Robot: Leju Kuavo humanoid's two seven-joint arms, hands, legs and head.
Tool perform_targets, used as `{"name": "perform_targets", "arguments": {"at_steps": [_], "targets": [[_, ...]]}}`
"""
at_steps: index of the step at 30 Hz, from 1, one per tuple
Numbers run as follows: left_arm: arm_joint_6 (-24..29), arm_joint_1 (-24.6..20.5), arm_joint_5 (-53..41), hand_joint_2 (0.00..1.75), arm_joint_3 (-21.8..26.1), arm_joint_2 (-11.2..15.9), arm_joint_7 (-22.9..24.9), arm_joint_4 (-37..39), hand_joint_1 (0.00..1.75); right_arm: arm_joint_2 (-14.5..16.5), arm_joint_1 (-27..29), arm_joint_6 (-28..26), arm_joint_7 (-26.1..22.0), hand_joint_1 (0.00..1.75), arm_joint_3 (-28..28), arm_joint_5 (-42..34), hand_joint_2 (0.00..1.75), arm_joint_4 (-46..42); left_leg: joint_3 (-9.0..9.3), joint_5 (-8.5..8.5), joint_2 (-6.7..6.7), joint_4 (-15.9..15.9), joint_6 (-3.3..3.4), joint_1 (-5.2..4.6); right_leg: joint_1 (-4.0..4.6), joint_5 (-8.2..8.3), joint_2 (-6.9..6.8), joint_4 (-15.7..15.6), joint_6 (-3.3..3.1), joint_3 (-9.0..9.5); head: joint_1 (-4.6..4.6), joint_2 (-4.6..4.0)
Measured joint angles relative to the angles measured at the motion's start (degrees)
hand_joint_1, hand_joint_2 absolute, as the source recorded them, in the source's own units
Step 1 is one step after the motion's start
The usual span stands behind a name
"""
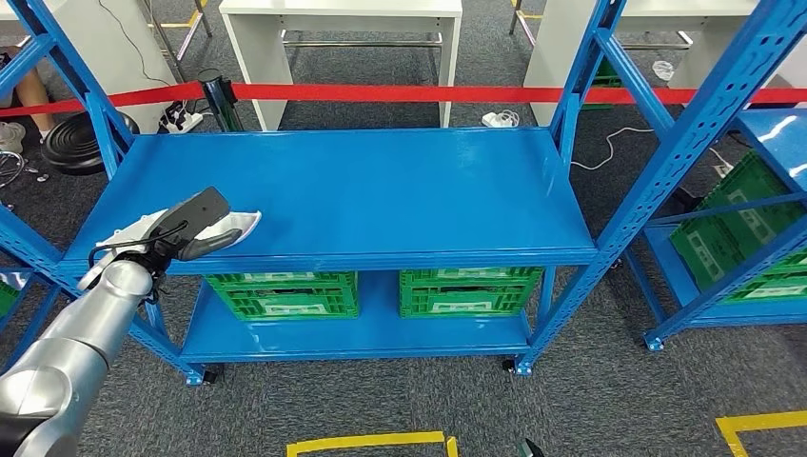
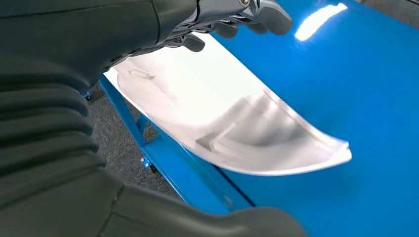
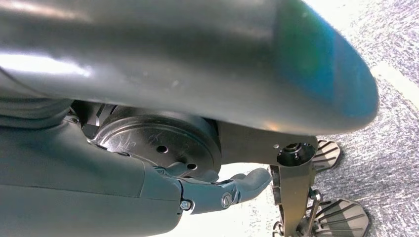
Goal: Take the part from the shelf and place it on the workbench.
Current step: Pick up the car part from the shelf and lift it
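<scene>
The part (image 1: 244, 223) is a white, curved, shell-like piece at the front left of the blue shelf top (image 1: 381, 190). My left hand (image 1: 186, 228) is open above it, dark fingers over its upper side and the thumb clear of its near edge. In the left wrist view the part (image 2: 222, 123) reaches out past the shelf's front rail, with my fingers (image 2: 267, 15) stretched out over its far edge. My right hand (image 3: 232, 190) hangs beside my body above the grey floor, fingers loosely extended with nothing in them.
Two green crates (image 1: 285, 293) (image 1: 471, 290) stand on the shelf's lower level. Red barrier tape (image 1: 381, 92) runs behind the shelf, with white tables (image 1: 343, 19) beyond. A second blue rack with a green crate (image 1: 742, 219) stands at the right. Yellow tape (image 1: 366, 443) marks the floor.
</scene>
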Motion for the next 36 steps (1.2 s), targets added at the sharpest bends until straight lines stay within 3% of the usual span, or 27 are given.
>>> {"name": "perform_targets", "arguments": {"at_steps": [20,36], "targets": [[-3.69,0.06,-3.93,0.00,-3.24,-0.15,-2.10,0.00,0.00,0.00,-0.06,-0.31,0.00,0.00,0.00,0.06,0.00,0.00,0.01,0.00,0.00,0.00,0.00,0.00,0.00,0.00,0.00,0.00,0.00,-0.01,0.00,-0.01],[2.38,0.71,-19.02,0.00,-13.49,-0.27,5.88,0.66,0.00,0.04,-0.26,-0.86,0.00,0.00,0.00,0.84,0.00,0.00,0.00,0.00,0.00,-0.01,0.00,0.00,0.01,0.00,0.00,0.00,0.00,0.00,0.00,-0.01]]}}
